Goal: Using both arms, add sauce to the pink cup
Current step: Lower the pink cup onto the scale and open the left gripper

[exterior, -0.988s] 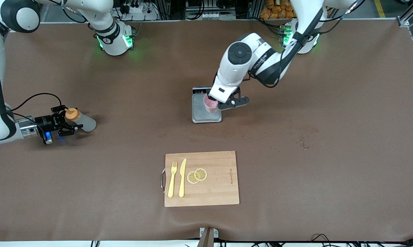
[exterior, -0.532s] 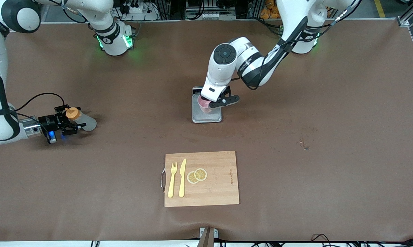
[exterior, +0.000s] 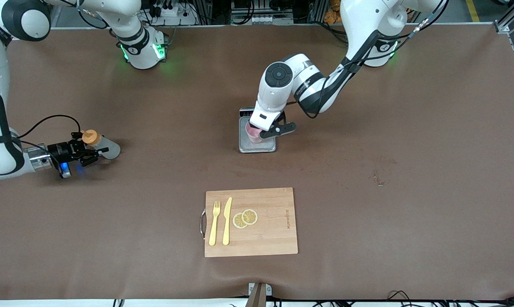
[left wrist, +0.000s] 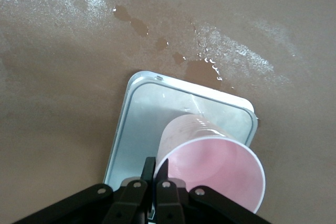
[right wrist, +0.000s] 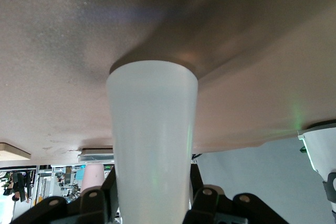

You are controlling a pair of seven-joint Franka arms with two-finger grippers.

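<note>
- I see the pink cup (exterior: 253,133) standing tilted on the grey scale (exterior: 257,146) near the middle of the counter (exterior: 410,128); in the left wrist view the cup (left wrist: 212,166) leans with its mouth toward the camera.
- My left gripper (exterior: 263,132) has its jaws closed, pinching the cup's rim.
- The sauce bottle (exterior: 101,146), whitish with an orange cap, stands on the counter at the right arm's end, well apart from the scale.
- My right gripper (exterior: 86,152) comes in sideways with its jaws around the bottle's body (right wrist: 152,145); I cannot tell whether they are pressing it yet.
- Nearer the front camera, a wooden cutting board (exterior: 274,238) carries a yellow fork (exterior: 214,223), a yellow knife (exterior: 227,221) and two lemon slices (exterior: 245,218).
</note>
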